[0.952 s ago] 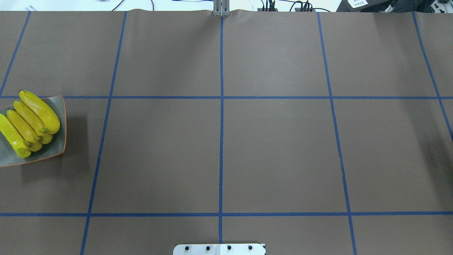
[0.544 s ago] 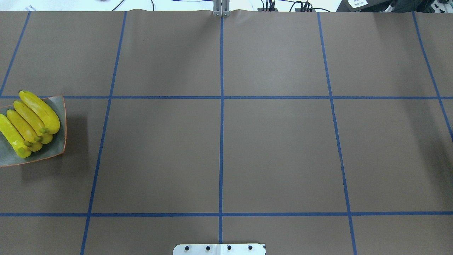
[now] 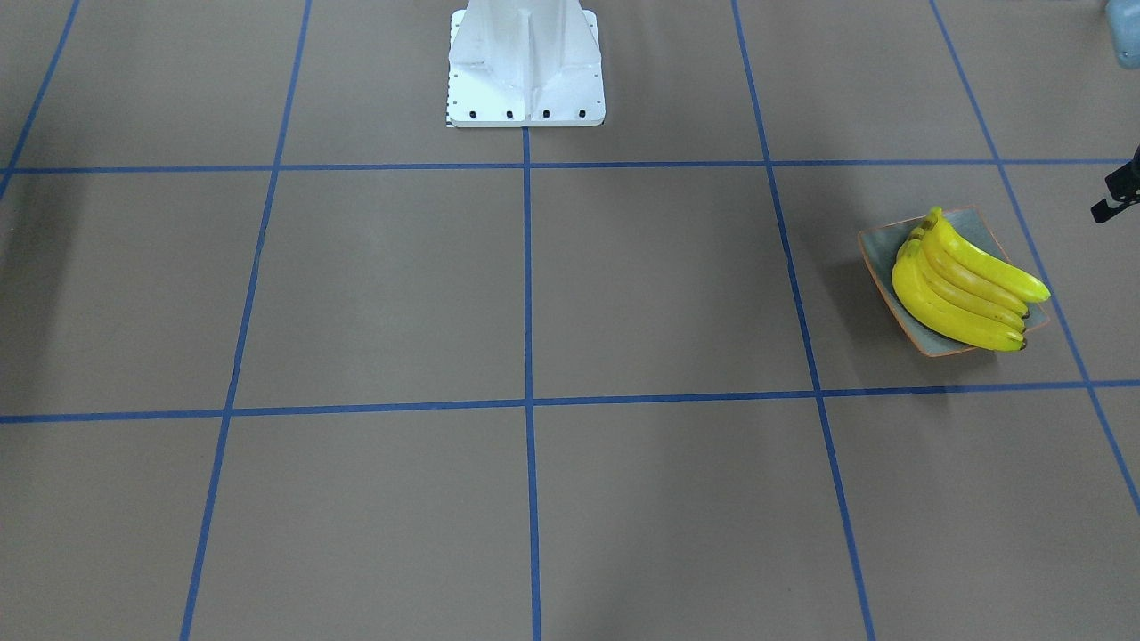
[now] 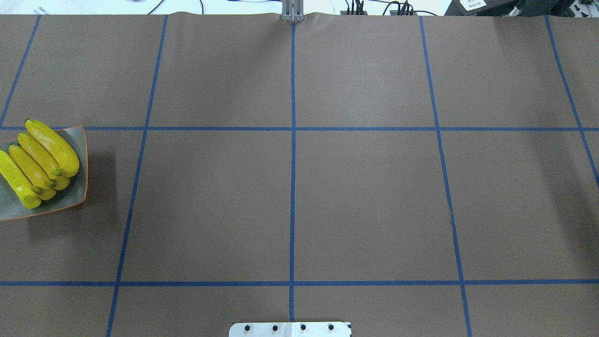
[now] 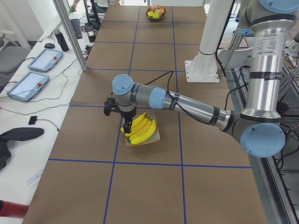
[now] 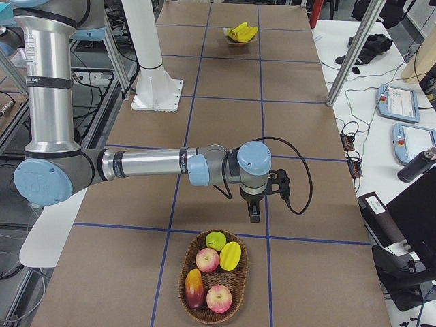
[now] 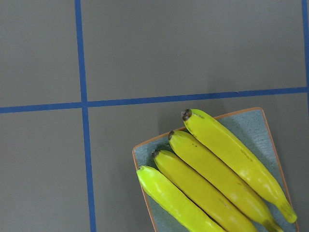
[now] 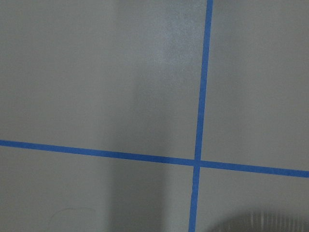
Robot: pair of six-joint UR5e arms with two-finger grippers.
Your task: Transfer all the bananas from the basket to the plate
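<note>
Mid-frame, left-end view: four bananas (image 5: 142, 129) on plate (image 5: 157, 134), left gripper (image 5: 125, 128) just left of them; open or closed, cannot tell.

No legible text, brand, number or sign anywhere. Small white label (image 4: 472, 3) on dark object beyond table's far edge, well apart from fingers of black two-finger right gripper (image 6: 255, 216): print too small to read. White paper slip (image 4: 40, 10) at far corner: marks blurred. Blue-cased tablet (image 5: 29, 85) beside table: screen unreadable.
</note>
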